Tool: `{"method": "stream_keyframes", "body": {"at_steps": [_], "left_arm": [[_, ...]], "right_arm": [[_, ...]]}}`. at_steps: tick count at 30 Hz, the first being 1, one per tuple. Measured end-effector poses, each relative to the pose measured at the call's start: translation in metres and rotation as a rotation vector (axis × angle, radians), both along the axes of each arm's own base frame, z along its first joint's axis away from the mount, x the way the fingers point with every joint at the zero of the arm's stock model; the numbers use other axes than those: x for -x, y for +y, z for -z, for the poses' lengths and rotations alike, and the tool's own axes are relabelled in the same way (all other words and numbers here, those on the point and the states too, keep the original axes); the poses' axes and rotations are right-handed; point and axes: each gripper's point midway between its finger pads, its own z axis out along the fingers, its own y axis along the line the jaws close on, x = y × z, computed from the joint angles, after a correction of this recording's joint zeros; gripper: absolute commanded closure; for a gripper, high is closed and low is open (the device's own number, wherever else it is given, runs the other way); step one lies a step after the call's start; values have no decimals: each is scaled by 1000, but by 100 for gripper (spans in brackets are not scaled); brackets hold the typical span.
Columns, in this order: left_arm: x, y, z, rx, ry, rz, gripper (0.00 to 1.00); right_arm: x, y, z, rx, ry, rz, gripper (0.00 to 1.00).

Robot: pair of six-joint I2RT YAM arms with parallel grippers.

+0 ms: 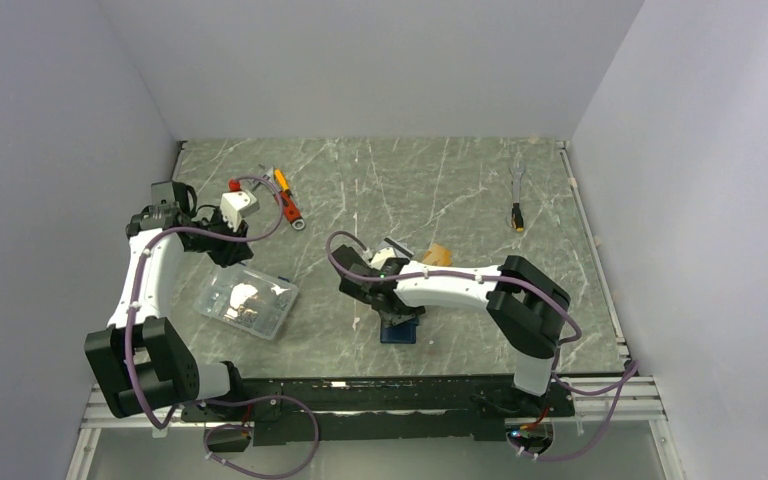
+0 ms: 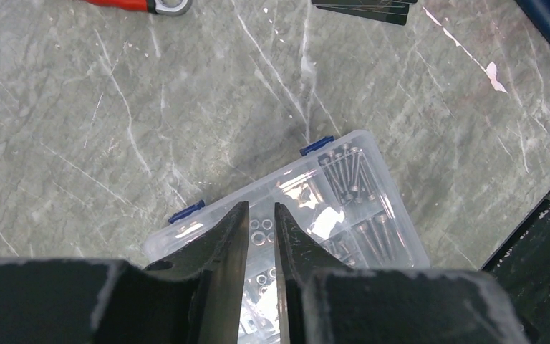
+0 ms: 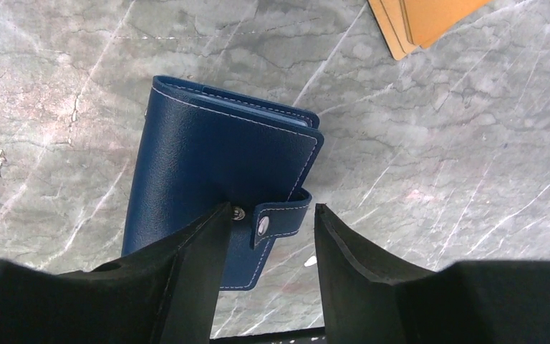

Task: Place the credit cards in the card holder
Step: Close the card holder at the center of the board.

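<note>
Overhanging right pincer (image 3: 272, 209) half-covering card holder (image 3: 215, 150)

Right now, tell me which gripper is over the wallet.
The right gripper: its open jaws straddle the snap tab of the blue wallet. The left gripper is above the clear box of screws.
</note>
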Motion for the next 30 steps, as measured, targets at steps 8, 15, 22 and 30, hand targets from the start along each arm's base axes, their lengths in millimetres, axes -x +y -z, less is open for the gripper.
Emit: {"method": "stream_keyframes", "body": {"at_steps": [8, 15, 22, 30], "left_arm": [[0, 0, -2, -3, -9, 0, 78], [4, -1, 4, 2, 3, 4, 78], [8, -3, 10, 7, 17, 9, 78], [9, -3, 12, 4, 13, 23, 79]], "right_arm": [[2, 8, -1, -67, 14, 34, 76], [3, 12, 0, -96, 35, 47, 75], [5, 11, -1, -107, 45, 64, 73], [5, 11, -4, -112, 46, 82, 74]]}}
